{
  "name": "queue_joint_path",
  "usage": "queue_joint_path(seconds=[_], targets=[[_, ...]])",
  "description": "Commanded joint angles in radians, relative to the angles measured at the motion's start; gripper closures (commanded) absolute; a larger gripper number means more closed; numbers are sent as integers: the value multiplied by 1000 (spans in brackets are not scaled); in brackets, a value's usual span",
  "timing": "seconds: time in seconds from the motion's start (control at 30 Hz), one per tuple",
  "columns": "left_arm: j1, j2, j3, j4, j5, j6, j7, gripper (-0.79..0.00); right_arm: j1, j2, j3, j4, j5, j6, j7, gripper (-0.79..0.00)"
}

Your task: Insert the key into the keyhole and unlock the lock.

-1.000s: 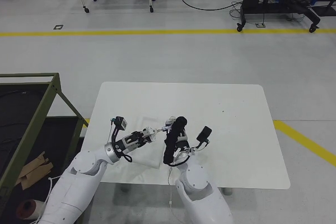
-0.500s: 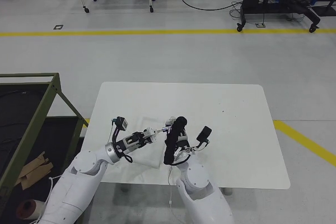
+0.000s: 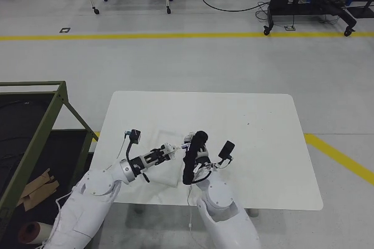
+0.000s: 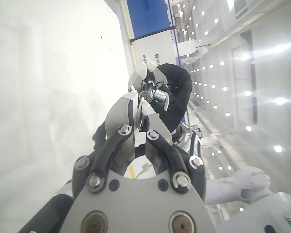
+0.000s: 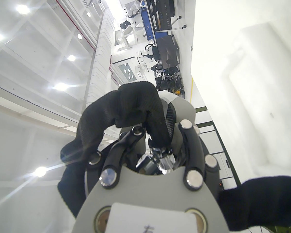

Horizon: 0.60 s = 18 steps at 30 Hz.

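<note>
A white rounded-corner table is standing on a pale grey floor crossed by a yellow painted line. A dark wheeled rack is standing far beyond the table's back edge. Beside the table's left edge, a green metal-framed cart with a black inside is holding a brown piece of cardboard. A white rectangular pad is lying flat on the table near its front edge.

Above that front part of the table, the left gripper is clenching its grey, tape-wrapped fingers on a thin silver metal key. The right gripper, with the lock's thick, black fabric-sleeved chain looping around it, is pinching a shiny chrome cylindrical lock between its taped tips. Lock and key are being held off the table. The key's tip is lying right at the round keyhole in the lock's face; whether it is actually inside cannot be told.
</note>
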Motion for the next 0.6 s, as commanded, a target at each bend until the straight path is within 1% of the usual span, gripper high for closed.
queue_joint_path(seconds=[0.0,0.13,0.23,0.37,0.57], targets=[[9,3,-3,-22,59,4,29,0,1,0,0,-6,2,15,0,0],[18,8,-6,-52,151,7,48,0,0,0,2,-26,12,44,6,0],[23,12,-6,-70,188,-38,36,0,-1,0,2,-35,18,66,12,0],[30,18,-11,-95,290,-83,60,0,0,0,2,-45,28,99,21,0],[49,24,-17,-130,411,-112,115,0,0,1,3,-58,42,137,34,0]])
